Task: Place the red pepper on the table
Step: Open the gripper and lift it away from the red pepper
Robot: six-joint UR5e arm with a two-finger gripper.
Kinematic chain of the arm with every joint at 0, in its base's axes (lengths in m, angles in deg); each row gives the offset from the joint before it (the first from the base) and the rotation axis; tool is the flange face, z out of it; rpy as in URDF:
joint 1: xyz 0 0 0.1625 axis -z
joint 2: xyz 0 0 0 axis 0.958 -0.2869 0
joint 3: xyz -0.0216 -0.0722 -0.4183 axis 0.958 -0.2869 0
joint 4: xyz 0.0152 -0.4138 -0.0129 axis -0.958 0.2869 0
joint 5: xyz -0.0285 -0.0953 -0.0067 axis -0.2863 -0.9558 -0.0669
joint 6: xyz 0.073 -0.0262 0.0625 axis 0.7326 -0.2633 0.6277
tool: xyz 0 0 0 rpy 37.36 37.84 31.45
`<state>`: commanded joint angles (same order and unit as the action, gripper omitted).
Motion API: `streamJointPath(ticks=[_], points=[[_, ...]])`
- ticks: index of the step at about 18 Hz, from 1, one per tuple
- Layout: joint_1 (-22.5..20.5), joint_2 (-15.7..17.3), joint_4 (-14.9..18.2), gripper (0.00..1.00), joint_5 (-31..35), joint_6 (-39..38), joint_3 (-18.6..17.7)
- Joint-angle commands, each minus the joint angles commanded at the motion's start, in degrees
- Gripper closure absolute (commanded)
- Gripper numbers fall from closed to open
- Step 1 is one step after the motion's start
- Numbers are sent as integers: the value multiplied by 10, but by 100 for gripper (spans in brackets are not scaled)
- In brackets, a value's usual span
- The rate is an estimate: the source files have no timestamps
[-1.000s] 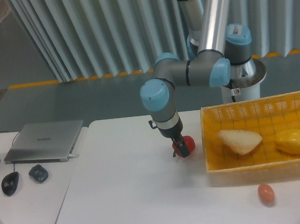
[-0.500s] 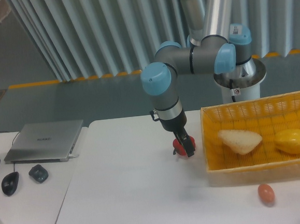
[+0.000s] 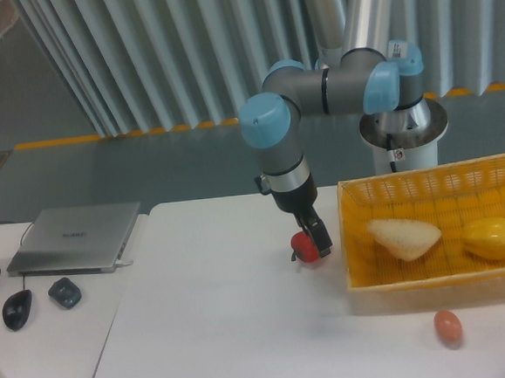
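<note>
The red pepper (image 3: 303, 248) is small, glossy and bright red, and it rests on the white table (image 3: 211, 332) just left of the basket. My gripper (image 3: 316, 239) hangs over the pepper's upper right side. Its dark fingers (image 3: 321, 236) stand next to the pepper, and the jaws look open and loose around it. The arm comes down from the blue-capped wrist (image 3: 269, 122) above.
An orange-yellow mesh basket (image 3: 352, 234) at the right holds a yellow pepper (image 3: 488, 239) and a pale bread-like piece (image 3: 403, 237). A small orange-red egg-shaped thing (image 3: 448, 326) lies in front of it. A laptop (image 3: 74, 239) and two mice (image 3: 17, 308) sit at the left.
The arm has risen and swung right, and the gripper has shifted from the pepper's left front to its upper right. The pepper has stayed on the table.
</note>
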<state>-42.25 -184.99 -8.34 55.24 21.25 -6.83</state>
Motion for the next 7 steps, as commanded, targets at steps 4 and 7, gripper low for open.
streamJointPath(ticks=[4,7], points=[[-2,11,13,0,-9,4,4],[0,12,12,0,-6,4,-2]])
